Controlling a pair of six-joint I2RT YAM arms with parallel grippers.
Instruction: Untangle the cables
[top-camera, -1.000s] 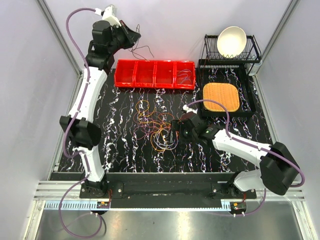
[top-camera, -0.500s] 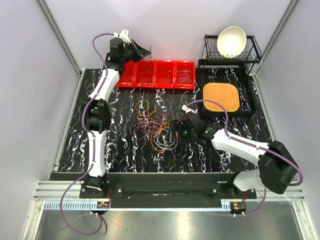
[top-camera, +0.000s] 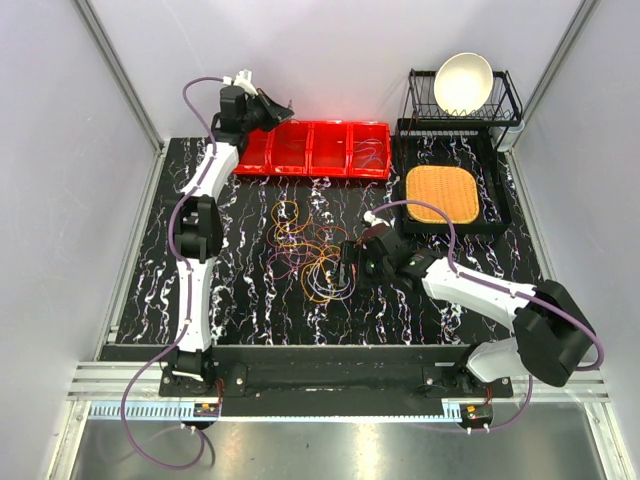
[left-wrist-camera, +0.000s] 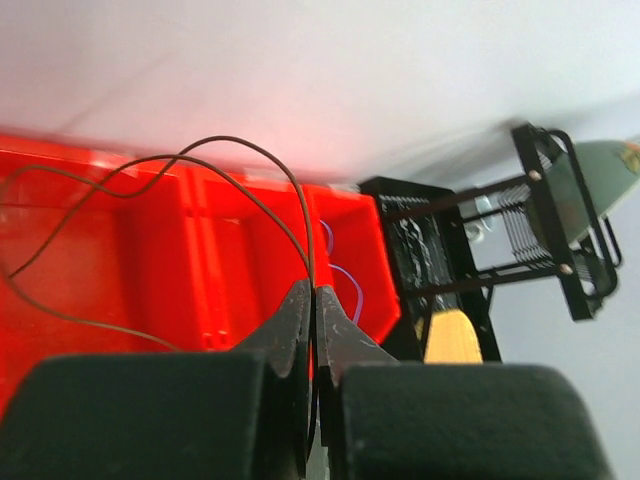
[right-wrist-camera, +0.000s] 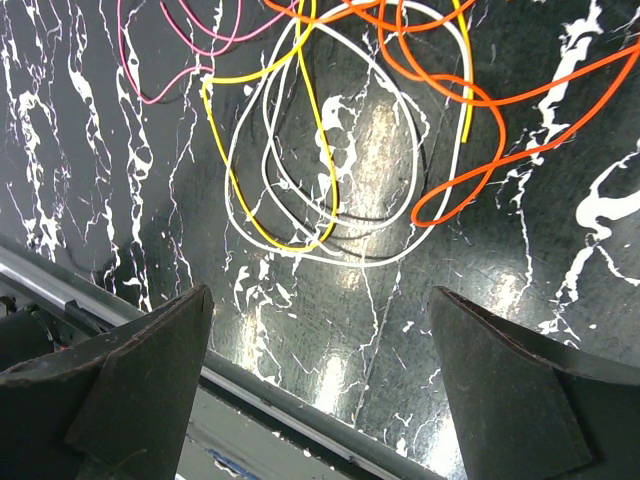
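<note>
Left claw (left-wrist-camera: 314, 290) clenched on 1 thin dark cable (left-wrist-camera: 240, 141) above red bins (left-wrist-camera: 150, 260), right claw (right-wrist-camera: 320, 335) spread wide, empty, over tangled cables (top-camera: 318, 262) on tabletop (top-camera: 250, 300).

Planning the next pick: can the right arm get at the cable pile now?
Probably yes: the right gripper, fingers open, sits at the edge of the cables, nothing between them.

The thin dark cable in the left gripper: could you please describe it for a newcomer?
Find the red plastic compartment tray at the far edge of the table. Over its left end, the left gripper pinches one thin dark cable, apart from the bright tangled cables mid-table.
</note>
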